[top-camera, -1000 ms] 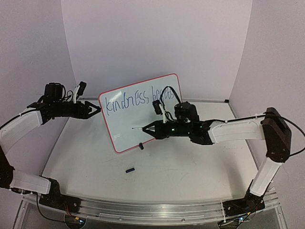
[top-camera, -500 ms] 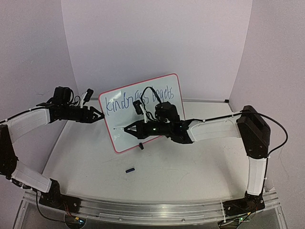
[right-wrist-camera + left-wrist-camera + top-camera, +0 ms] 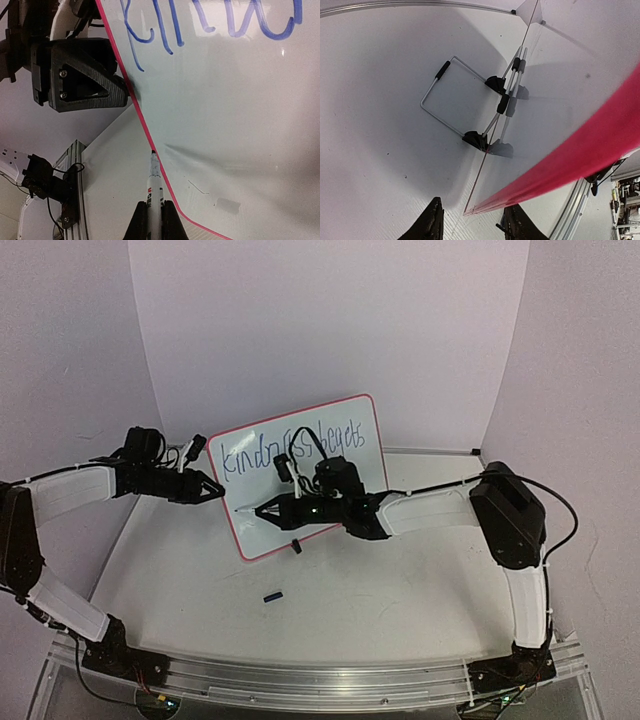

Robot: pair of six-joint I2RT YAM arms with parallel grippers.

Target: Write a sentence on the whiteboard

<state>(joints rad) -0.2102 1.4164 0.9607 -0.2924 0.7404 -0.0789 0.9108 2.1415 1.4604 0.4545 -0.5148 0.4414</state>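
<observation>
The whiteboard point(image 3: 256, 534) leans on its stand at the table's middle, red-rimmed. Blue letters of the sentence point(image 3: 290, 448) run along its top; in the right wrist view they show large point(image 3: 210, 25). My right gripper point(image 3: 266, 511) is shut on a white marker point(image 3: 154, 175), whose tip sits at the board's left rim, below the written line. My left gripper point(image 3: 211, 487) is at the board's left edge. In the left wrist view its jaws straddle the red rim point(image 3: 580, 145) near a corner, open, with a gap showing at the left finger point(image 3: 434, 220).
A wire stand point(image 3: 450, 95) with black clips props the whiteboard from behind. One black foot point(image 3: 296, 546) shows at the board's bottom edge. A small dark cap point(image 3: 272, 595) lies on the table in front. Walls enclose the back and sides.
My left gripper has moved right onto the board's left edge and its jaws have narrowed. My right arm has carried the marker left across the board to its left rim.
</observation>
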